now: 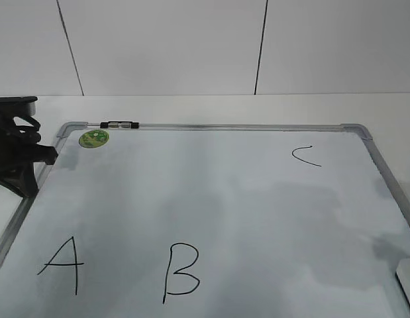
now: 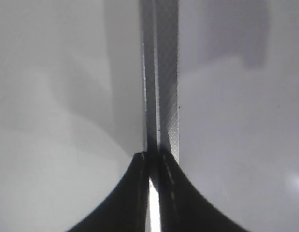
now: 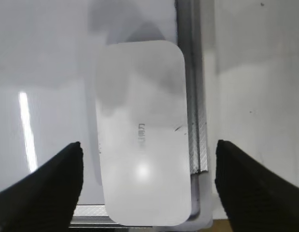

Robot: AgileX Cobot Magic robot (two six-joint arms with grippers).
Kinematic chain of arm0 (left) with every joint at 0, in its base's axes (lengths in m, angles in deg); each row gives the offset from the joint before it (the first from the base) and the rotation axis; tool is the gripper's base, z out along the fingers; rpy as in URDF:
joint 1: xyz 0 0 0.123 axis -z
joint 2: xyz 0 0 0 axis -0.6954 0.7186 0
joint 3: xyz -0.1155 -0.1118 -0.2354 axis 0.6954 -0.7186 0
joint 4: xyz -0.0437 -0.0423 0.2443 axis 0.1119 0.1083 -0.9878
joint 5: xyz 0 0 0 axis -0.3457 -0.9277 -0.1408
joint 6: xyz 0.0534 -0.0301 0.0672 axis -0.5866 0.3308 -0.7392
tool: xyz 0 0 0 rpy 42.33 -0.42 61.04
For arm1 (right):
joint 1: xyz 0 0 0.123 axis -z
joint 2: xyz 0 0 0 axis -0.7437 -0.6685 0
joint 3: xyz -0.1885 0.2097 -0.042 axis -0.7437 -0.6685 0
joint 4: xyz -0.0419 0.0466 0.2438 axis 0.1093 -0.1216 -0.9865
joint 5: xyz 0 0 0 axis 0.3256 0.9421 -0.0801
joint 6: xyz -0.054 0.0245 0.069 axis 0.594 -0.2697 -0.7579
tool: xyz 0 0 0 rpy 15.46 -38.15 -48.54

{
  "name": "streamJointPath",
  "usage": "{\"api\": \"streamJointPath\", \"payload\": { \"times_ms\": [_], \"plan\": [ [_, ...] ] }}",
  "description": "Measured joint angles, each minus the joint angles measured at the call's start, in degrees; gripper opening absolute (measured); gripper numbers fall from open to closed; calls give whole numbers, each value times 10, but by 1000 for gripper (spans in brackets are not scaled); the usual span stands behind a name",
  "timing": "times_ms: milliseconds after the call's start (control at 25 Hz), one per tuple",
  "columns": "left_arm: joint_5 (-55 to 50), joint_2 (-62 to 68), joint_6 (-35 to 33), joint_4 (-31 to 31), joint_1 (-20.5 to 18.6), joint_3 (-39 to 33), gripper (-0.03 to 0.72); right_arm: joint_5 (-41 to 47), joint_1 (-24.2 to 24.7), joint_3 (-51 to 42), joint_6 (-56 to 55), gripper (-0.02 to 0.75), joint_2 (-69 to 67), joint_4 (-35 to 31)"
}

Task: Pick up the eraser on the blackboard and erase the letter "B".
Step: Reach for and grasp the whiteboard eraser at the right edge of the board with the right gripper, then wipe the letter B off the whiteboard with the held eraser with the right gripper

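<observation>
Lying flat in the board's (image 1: 211,205) near right corner against the frame, the eraser (image 3: 142,135) sits between the wide-spread fingers of the right pincer (image 3: 149,186) above it, while the left pincer (image 2: 153,193), fingers pressed together, rests over the left frame edge, and the B (image 1: 180,272) is intact.

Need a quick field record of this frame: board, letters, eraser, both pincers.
blackboard: lies flat, grey frame, green sticker at far left corner
letter "B": intact, near edge, right of the A
C: far right, small
eraser: on board, near right corner, against frame
right pincer: open, above eraser, straddling it, not gripping
left pincer: shut, over left frame rail
</observation>
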Motion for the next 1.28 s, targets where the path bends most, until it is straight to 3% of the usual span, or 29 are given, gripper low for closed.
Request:
{"api": "streamJointPath", "payload": {
  "times_ms": [1000,1280],
  "plan": [
    [1,0,0,0,0,0,16,-39,0,2,34,663,-188,-32],
    [2,0,0,0,0,0,16,-39,0,3,37,554,-188,-31]
  ]
}}
